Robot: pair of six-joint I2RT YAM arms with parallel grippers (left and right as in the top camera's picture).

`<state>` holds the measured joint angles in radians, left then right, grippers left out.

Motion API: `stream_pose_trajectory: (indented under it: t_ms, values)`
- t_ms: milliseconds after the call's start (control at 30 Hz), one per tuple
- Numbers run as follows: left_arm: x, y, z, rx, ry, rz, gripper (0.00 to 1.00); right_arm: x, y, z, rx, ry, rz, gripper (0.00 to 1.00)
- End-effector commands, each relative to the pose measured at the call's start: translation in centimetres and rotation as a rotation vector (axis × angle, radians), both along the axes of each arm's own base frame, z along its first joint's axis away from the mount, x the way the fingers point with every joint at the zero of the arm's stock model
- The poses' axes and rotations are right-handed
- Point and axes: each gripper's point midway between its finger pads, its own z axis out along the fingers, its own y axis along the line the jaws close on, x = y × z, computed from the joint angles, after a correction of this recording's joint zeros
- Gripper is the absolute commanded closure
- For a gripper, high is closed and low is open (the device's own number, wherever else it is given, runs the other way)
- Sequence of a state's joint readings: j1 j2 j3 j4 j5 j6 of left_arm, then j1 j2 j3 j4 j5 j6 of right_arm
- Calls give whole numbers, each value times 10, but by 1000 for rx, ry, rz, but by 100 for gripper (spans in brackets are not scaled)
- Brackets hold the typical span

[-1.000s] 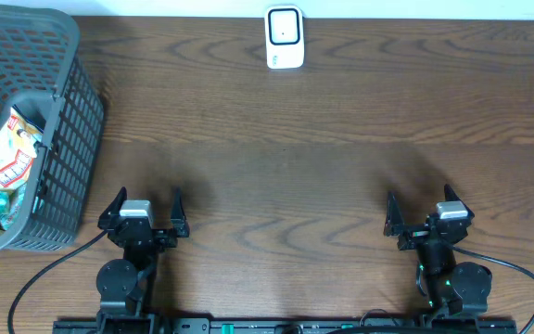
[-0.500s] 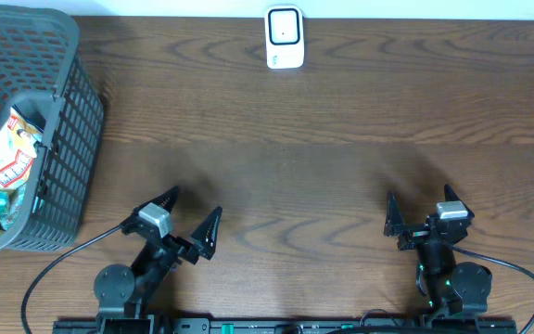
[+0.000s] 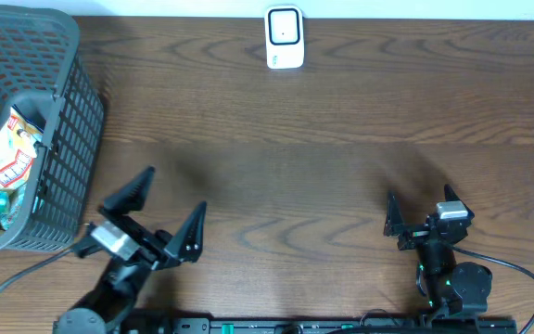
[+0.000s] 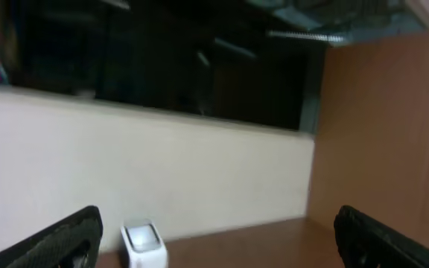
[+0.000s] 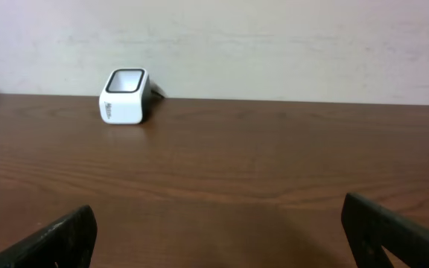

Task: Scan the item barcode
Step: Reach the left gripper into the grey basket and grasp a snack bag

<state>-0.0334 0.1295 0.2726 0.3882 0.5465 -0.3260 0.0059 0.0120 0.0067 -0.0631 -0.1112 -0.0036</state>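
Grey basket (image 3: 74, 121) with packets (image 3: 6, 160), probably the item, sits ten o'clock from nearer left claw (image 3: 175, 188). It and right claw (image 3: 420, 193): open, empty.

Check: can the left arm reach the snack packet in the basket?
Probably yes. The left gripper is open and empty near the grey basket, whose top is open; it must clear the basket wall to reach the snack packet.

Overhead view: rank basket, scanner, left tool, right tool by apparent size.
1. Basket, largest by far.
2. Left tool, open. It looks bigger than the right one but seems tilted up nearer the camera, so this rank is unsure.
3. Right tool, open.
4. Scanner, smallest.
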Motion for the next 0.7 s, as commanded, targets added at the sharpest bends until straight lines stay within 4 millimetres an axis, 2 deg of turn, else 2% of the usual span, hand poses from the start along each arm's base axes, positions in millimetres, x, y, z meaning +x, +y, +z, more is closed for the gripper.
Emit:
stream_pose_trajectory:
  t_ms: [0,133,233,300,400,433,500,567,667]
  values:
    - [14,15,49,54,-39,136,2,0,1,0,17,2,0,1]
    - [58,39,71,64,138,292,2,0,1,-1,17,2,0,1]
    - [91,53,89,182,233,403,2,0,1,0,17,1,0,1]
    - [113,70,102,251,309,514,2,0,1,0,17,1,0,1]
    - [140,107,126,356,419,729,3,0,1,0,17,2,0,1]
    - [147,123,134,406,449,813,3,0,1,0,17,1,0,1]
    - [155,188,153,467,572,1094,3,0,1,0,17,1,0,1]
    - [153,224,152,471,660,1194,2,0,1,0,17,2,0,1]
    - [146,278,133,429,805,1290,2,0,1,0,17,1,0,1]
